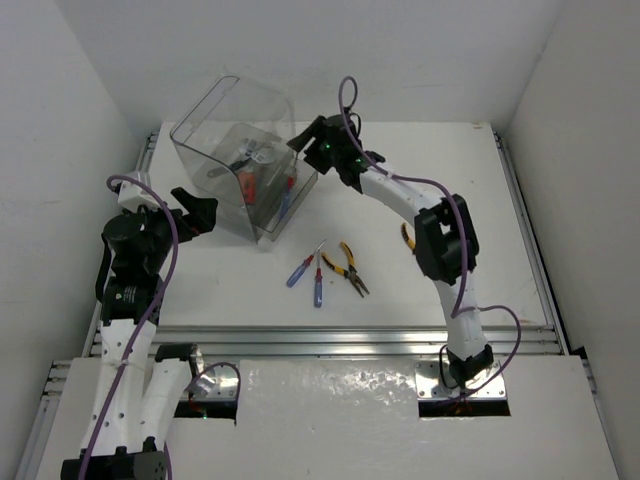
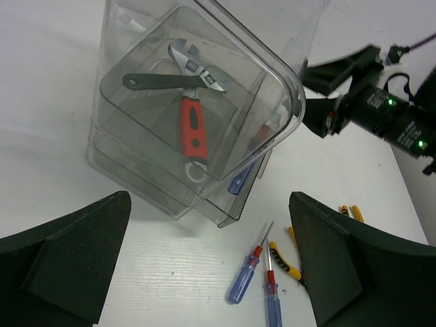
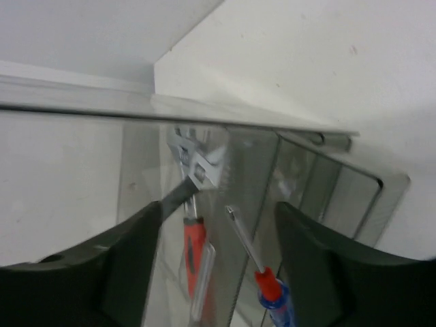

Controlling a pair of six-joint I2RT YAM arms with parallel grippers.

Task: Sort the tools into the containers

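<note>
Tools are split between box and table. In the clear box (image 1: 197,142), which stands at the far left of the white table (image 1: 450,165), a red-handled adjustable wrench (image 2: 193,129) lies in the upper tray. A black-handled wrench (image 2: 160,81) crosses it near its head, and a blue-handled screwdriver (image 3: 267,289) lies in a lower tray beside them. On the table just in front of the box lie one loose screwdriver (image 1: 299,271), a second loose screwdriver (image 1: 317,287) and yellow-handled pliers (image 1: 347,270), close together. The right gripper (image 1: 300,142) hovers over the box's right rim with its fingers spread and nothing between them. The left gripper (image 1: 197,207) hangs near the box's left side, spread wide and empty.
</note>
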